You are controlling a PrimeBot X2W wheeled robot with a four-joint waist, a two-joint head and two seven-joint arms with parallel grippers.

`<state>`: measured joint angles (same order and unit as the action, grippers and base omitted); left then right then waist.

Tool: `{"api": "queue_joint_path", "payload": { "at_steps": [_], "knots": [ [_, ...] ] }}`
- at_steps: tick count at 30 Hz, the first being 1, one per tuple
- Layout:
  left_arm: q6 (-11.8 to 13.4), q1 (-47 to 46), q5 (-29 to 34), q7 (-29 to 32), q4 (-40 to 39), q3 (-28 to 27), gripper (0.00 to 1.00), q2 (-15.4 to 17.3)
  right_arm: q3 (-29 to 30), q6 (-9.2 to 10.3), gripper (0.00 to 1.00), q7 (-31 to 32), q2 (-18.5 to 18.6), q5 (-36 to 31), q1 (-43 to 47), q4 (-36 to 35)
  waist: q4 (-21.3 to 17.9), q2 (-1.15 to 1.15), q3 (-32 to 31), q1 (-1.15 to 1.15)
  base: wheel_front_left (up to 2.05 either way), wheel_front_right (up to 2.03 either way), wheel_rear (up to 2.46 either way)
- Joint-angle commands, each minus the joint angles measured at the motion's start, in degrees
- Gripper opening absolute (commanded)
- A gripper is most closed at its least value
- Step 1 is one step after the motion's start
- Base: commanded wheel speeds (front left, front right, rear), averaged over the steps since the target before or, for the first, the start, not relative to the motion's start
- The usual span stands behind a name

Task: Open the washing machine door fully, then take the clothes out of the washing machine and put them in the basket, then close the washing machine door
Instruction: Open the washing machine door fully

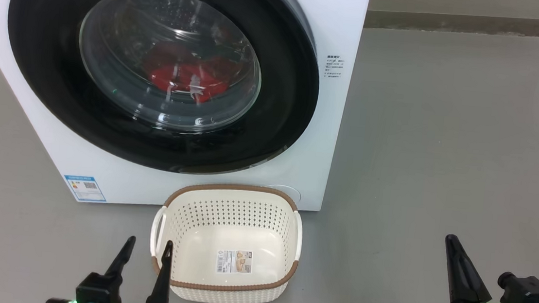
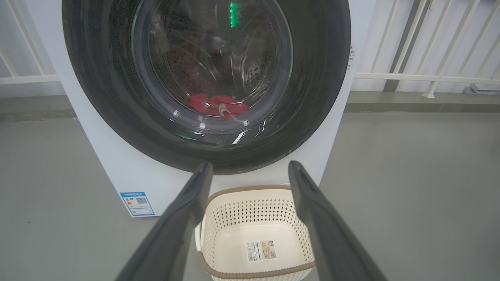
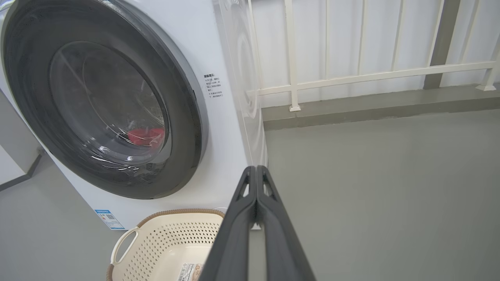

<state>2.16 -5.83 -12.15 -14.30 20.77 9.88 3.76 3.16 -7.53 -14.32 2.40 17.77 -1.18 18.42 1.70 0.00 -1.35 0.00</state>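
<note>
Head view: we note the washing machine standing on the grey floor, with the washing machine door shut flat against its white front. Through the glass bowl we see the clothes, a red heap low in the drum. A blue label sticker sits at the lower left corner of the front. The basket stands on the floor just before the machine, below the door, with a paper label on its bottom. The left gripper is at the lower left, its two fingers spread apart in free air. Its inner fingertip overlaps the basket's left rim in the picture; whether it touches we cannot tell. The right gripper is at the lower right, well apart from basket and machine, its fingers pressed together into one dark wedge. Left wrist view: the spread fingers frame the basket, and above it we see the closed door with the red clothes behind the glass. A white railing runs behind the machine. Right wrist view: the two fingers lie flat against each other, tips toward the machine's near lower corner. The basket shows at the lower left, and the clothes are a small red patch behind the shut door.
</note>
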Motion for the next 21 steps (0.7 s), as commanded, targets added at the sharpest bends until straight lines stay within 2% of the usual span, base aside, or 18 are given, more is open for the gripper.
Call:
{"api": "queue_joint_path", "payload": {
  "at_steps": [1, 5, 14, 21],
  "knots": [
    [0.58, -2.53, -0.44, -0.70, -1.46, -1.67, 1.00, 0.42, -1.27, 0.04, 0.00, -0.68, 0.52, 1.49, -1.75, -1.52, 0.08, 0.00, 0.05, 0.00, 0.00, 0.00, 0.00],
    [0.62, -2.67, -0.59, -0.70, -1.60, -1.57, 1.00, 0.35, -1.46, 0.04, 0.00, -0.64, 0.51, 9.11, -2.66, -0.72, 0.29, 0.00, 0.22, 0.00, 0.00, 0.00, 0.00],
    [0.54, -2.98, -0.63, -0.70, -2.24, -1.13, 1.00, 0.23, -1.08, 0.04, 0.00, 4.26, 0.49, 39.70, -6.65, -0.16, 0.66, 0.00, 1.18, 0.00, 0.00, 0.00, 0.00],
    [0.50, -3.87, -0.66, -0.70, -3.14, -0.67, 1.00, 0.04, 2.38, 0.04, 0.00, 10.16, 0.54, 57.08, -11.41, 0.40, 1.54, 0.00, 3.02, 0.00, 0.00, 0.00, 0.00]
  ]
}}
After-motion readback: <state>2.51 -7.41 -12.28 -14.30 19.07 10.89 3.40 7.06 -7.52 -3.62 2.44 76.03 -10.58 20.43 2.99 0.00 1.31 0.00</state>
